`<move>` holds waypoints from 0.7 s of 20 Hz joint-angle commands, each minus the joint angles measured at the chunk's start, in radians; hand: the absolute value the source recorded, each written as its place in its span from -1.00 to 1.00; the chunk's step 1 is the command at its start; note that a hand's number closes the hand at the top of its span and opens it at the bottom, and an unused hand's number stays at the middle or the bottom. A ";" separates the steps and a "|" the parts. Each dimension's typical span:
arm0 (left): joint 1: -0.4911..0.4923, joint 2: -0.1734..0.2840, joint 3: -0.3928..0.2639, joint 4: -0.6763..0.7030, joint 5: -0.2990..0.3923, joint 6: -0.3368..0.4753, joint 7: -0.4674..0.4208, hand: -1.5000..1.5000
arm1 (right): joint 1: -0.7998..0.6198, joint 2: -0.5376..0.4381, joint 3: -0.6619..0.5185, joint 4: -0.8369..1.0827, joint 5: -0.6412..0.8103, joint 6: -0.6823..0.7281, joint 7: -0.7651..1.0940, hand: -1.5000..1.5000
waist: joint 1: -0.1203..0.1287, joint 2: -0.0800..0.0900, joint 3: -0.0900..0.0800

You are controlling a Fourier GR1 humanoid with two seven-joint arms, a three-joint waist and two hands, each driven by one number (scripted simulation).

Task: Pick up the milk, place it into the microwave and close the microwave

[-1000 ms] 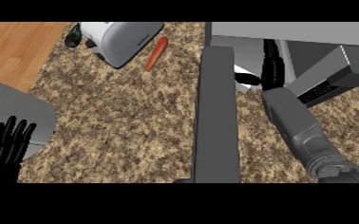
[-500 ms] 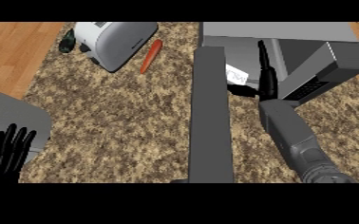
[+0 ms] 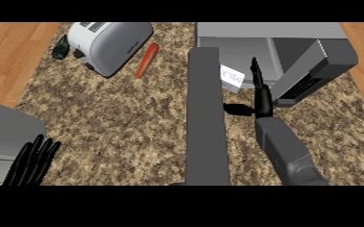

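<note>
- The milk [image 3: 232,78] has been left inside the microwave [image 3: 284,41], at one o'clock.
- The right hand [image 3: 257,89], straight-fingered and empty, has been drawn back.
- The left hand [image 3: 32,161] rests open at seven o'clock.
- The microwave door [image 3: 206,120] is yet to be closed.

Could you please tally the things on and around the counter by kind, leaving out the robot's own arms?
Appliances: 2, the toaster and the microwave
Milk cartons: 1, the milk
Carrots: 1, the carrot
Dark round objects: 1, beside the toaster
Total: 5
</note>
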 commanded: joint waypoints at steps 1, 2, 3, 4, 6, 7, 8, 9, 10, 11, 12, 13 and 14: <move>0.007 -0.018 -0.059 -0.007 -0.012 -0.033 0.011 -1.00 | 0.094 0.062 0.021 -0.043 -0.006 0.130 -0.083 -1.00 | -0.020 -0.007 -0.001; -0.021 -0.029 -0.078 -0.012 -0.031 -0.007 0.041 -1.00 | 0.088 -0.012 0.025 -0.062 -0.008 0.215 -0.050 -1.00 | -0.023 -0.007 -0.001; -0.042 -0.004 -0.061 -0.012 -0.006 -0.020 0.057 -1.00 | 0.150 0.041 0.029 -0.074 -0.013 0.204 -0.095 -1.00 | -0.028 -0.008 -0.001; 0.021 -0.022 -0.077 -0.016 -0.017 -0.048 0.006 -1.00 | 0.150 0.052 0.019 -0.111 -0.033 0.211 -0.083 -1.00 | -0.023 -0.009 -0.002; -0.038 -0.004 -0.077 -0.007 -0.019 -0.046 0.027 -1.00 | 0.223 0.059 0.044 -0.152 -0.025 0.228 -0.101 -1.00 | -0.026 -0.008 -0.002; -0.020 -0.017 -0.099 -0.016 -0.023 -0.050 0.037 -1.00 | 0.258 0.064 0.064 -0.187 -0.019 0.255 -0.102 -1.00 | -0.032 -0.011 -0.002; -0.029 -0.038 -0.145 0.012 -0.097 -0.043 0.008 -1.00 | 0.266 0.071 0.099 -0.197 -0.039 0.219 -0.076 -1.00 | -0.024 -0.010 -0.002; -0.021 -0.024 -0.147 0.016 -0.091 -0.069 -0.009 -1.00 | 0.340 0.046 0.078 -0.218 -0.025 0.285 -0.159 -1.00 | -0.034 -0.010 -0.002; 0.017 -0.053 -0.201 -0.006 -0.172 -0.056 -0.048 -1.00 | 0.309 0.050 0.094 -0.299 -0.025 0.235 -0.034 -1.00 | -0.037 -0.015 -0.003; -0.009 -0.038 -0.193 -0.059 -0.129 -0.046 0.043 -1.00 | 0.415 0.040 0.108 -0.299 -0.011 0.251 -0.107 -1.00 | -0.038 -0.013 -0.002; -0.008 -0.047 -0.214 -0.074 -0.133 -0.040 0.073 -1.00 | 0.433 0.066 0.127 -0.373 -0.008 0.221 -0.086 -1.00 | -0.044 -0.015 -0.003; -0.093 -0.037 -0.207 0.002 -0.144 -0.035 0.073 1.00 | 0.447 0.022 0.125 -0.412 -0.025 0.286 -0.038 -1.00 | -0.039 -0.010 -0.003; -0.159 -0.040 -0.196 0.006 -0.136 -0.010 0.103 1.00 | 0.437 0.052 0.112 -0.460 -0.056 0.286 -0.021 -1.00 | -0.042 -0.010 -0.003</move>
